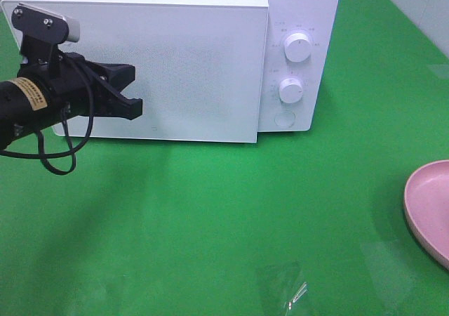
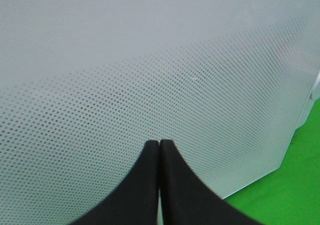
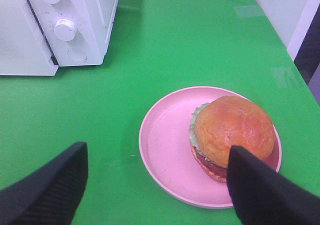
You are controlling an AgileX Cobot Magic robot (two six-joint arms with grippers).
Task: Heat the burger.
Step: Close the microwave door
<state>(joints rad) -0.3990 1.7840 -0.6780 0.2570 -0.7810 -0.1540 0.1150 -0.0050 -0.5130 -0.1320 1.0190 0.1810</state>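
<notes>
Nearest in the right wrist view, the right end effector (image 3: pixel 155 185) stands released, its two dark fingers (image 3: pixel 47 185) spread wide with nothing between them, hanging above the green desk (image 3: pixel 165 45). Just beyond the fingers sits the burger (image 3: pixel 232 135), resting on the pink plate (image 3: pixel 162 140) toward the side away from the microwave. It is not gripped and not yet inside the oven.

The burger looks light and soft: a glossy domed top bun, frilly lettuce poking out at one edge, a dark layer under it. It is a loose stack, so a hard squeeze would likely crush the bun or shear the halves apart, and the shiny crust may be slippery. A fair hold, I judge, is across the widest part, fingers low enough to catch both bun halves, closing gently. Taking the plate by its rim instead would spare the burger, though the shallow rim gives little to pinch.

Farther off stands the white microwave (image 1: pixel 175 56) with its two knobs (image 1: pixel 297 47). The left end effector (image 1: pixel 126 91) is clenched, fingertips pressed together on nothing, right in front of the dotted door (image 2: pixel 150 75). Whether it touches the door cannot be told from these views. The door seems slightly ajar at the knob side, but that is uncertain.
</notes>
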